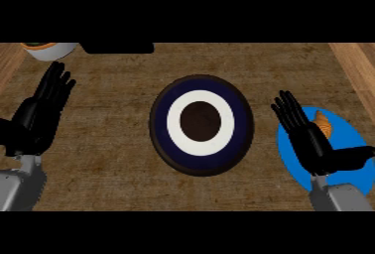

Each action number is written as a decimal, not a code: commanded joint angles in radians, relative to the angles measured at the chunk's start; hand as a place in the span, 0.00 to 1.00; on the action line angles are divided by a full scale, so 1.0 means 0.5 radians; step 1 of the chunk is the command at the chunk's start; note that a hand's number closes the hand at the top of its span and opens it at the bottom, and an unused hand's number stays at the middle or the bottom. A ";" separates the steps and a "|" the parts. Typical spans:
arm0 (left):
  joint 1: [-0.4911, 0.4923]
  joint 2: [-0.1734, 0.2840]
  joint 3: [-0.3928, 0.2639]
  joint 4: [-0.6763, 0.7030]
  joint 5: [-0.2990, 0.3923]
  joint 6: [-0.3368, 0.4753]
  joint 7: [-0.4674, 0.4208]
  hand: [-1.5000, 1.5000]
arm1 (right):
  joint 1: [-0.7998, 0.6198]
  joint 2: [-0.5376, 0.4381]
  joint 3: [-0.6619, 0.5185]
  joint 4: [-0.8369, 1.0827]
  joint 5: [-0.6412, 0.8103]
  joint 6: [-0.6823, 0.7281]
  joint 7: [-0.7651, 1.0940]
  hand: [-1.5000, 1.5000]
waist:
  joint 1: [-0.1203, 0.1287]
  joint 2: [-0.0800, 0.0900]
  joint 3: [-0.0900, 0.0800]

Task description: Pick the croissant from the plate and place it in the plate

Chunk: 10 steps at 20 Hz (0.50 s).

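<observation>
Right now your right hand [307,136] sits over the left part of the blue plate [344,163] at the right side of the counter [110,163], its fingers straight and held close together, pointing away from you, with the thumb stuck out to the right across the plate; it holds nothing. You can see the croissant [323,124] lying on that blue plate just beside the fingers, on their right, near the plate's far edge; whether the hand touches it you cannot tell. In the middle of the counter lies the second plate [201,125], dark-rimmed with a navy ring, a white ring and a dark brown centre, and nothing on it. Your left hand [40,116] rests open at the left edge, fingers up and straight. At the far left corner a white bowl-like pot [50,49] is partly cut off, beside a black block [117,47].
</observation>
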 commanded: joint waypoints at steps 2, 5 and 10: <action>0.120 0.115 0.000 0.058 -0.197 0.002 -0.102 0.50 | -0.077 0.001 -0.351 -0.027 -0.044 -0.332 -0.040 0.00 | 0.011 0.002 -0.006; 0.284 0.246 -0.010 0.111 -0.387 0.050 -0.156 0.50 | -0.179 0.075 -0.748 -0.050 -0.086 -0.830 -0.141 0.00 | -0.005 -0.005 -0.007; 0.426 0.276 -0.066 0.128 -0.453 0.028 -0.180 0.50 | -0.054 -0.063 -0.987 0.054 0.460 -1.648 -0.364 0.00 | -0.012 0.003 -0.019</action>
